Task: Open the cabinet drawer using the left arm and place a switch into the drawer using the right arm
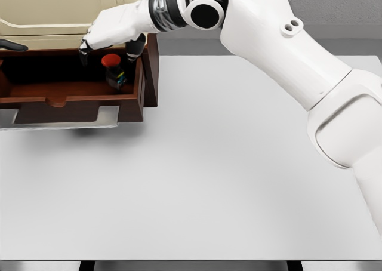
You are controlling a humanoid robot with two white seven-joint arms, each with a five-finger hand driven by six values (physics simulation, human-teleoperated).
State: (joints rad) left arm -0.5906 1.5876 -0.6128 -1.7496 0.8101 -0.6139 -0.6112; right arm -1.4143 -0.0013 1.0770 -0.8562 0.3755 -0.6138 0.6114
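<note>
Currently, head view: the right hand [107, 35] hovers over the open drawer [71, 95], fingers spread, gripping nothing. The red-button switch [113, 70] stands inside the drawer. Lift the hand straight up, clear of the drawer wall.

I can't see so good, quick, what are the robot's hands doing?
Right hand: over the open drawer, fingers spread, holding nothing; the red-topped switch sits in the drawer below it.
Left hand: only a dark fingertip in view, at the left edge by the drawer.
</note>
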